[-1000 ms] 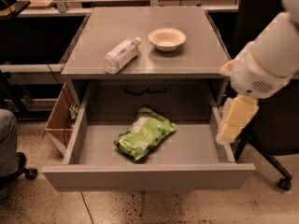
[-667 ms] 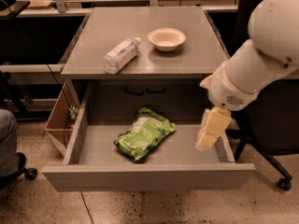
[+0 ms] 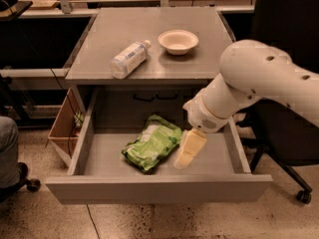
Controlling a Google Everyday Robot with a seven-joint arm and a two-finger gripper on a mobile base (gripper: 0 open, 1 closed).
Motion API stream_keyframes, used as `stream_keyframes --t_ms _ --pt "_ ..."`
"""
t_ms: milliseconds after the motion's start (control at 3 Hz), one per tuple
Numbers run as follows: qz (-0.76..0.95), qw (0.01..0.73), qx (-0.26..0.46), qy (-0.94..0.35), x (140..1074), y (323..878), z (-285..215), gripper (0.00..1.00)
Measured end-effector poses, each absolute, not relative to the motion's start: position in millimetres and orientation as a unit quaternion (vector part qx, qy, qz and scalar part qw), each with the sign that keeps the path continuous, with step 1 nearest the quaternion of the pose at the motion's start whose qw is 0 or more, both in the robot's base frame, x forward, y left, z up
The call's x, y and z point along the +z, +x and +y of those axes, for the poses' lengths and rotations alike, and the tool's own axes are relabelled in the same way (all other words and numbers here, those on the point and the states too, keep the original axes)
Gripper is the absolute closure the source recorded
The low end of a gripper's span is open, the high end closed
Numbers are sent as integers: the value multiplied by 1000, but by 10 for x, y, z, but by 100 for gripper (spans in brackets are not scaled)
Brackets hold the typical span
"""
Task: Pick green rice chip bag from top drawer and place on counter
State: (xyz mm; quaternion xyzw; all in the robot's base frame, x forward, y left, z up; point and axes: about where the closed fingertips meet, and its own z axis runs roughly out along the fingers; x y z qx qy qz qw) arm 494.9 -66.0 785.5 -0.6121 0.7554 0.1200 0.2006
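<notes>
Camera view: gripper (image 3: pixel 183 159) just beside bag (image 3: pixel 151 147)

Worktop (image 3: pixel 94 66): grey, flat cabinet top.
On it: plastic bottle (image 3: pixel 128 59) lying sideways; white bowl (image 3: pixel 178 41) upright, nearby.
Gripper (image 3: pixel 189 151): low inside open drawer (image 3: pixel 159 188).

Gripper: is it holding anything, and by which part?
Nothing held. The gripper hangs in the top drawer, just beside the green rice chip bag lying on its floor.
</notes>
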Motion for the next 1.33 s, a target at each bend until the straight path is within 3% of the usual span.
stream_keyframes --t_ms 333,1333 --pt "749 204 143 -614 7604 5071 -295 0" --pt "762 248 153 -578 7462 5520 -158 0"
